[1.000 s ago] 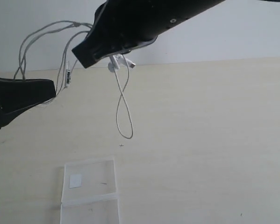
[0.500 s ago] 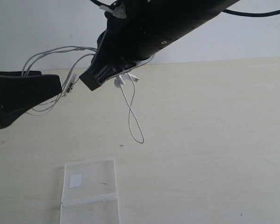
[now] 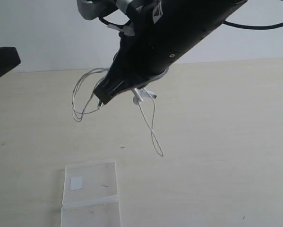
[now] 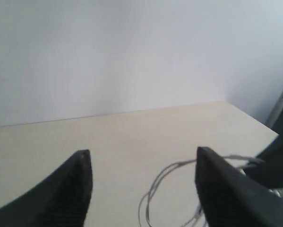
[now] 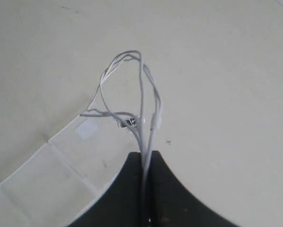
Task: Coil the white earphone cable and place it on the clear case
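My right gripper [image 5: 145,156] is shut on a bundle of strands of the white earphone cable [image 5: 142,90], held in the air above the table. In the exterior view the right gripper [image 3: 102,98] carries cable [image 3: 78,106] loops off its tip, while a longer loop and the earbuds [image 3: 139,97] dangle under it. The clear case [image 3: 90,188] lies flat on the table below, with its white sticker [image 5: 87,128] showing. My left gripper [image 4: 142,153] is open and empty.
The light wooden table [image 3: 217,142] runs back to a white wall [image 3: 47,33]. The left arm's black tip [image 3: 3,60] shows at the left edge. The right arm [image 3: 179,33] spans the upper middle.
The left gripper has let go of the cable and drawn back to the left. The right gripper moved down and right, and the loops now hang from it alone.
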### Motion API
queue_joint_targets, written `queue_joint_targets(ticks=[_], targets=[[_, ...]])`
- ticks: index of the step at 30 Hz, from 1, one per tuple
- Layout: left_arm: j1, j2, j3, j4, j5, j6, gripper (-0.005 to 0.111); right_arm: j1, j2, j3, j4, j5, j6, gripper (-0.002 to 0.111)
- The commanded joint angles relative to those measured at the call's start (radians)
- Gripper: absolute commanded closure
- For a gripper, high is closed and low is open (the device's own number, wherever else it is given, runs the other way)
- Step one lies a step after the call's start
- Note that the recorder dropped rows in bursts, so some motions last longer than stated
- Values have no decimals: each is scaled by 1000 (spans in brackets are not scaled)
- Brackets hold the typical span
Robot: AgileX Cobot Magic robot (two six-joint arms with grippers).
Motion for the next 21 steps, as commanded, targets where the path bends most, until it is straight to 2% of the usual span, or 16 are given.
queue_joint_targets(ticks=[1,3,10,14,21], targets=[[-2,-41,3,-7,53,-8,80,-4,2,-6,116,161,106,108],[-2,-48,3,11,58,-8,106,-4,2,-6,183,221,212,108],[-2,-50,3,53,108,-54,107,-4,80,-6,297,430,261,108],[-2,-50,18,172,108,-161,107,-4,138,-6,325,435,261,108],[-2,-50,86,186,106,-180,107,-4,192,-32,369,448,265,108]])
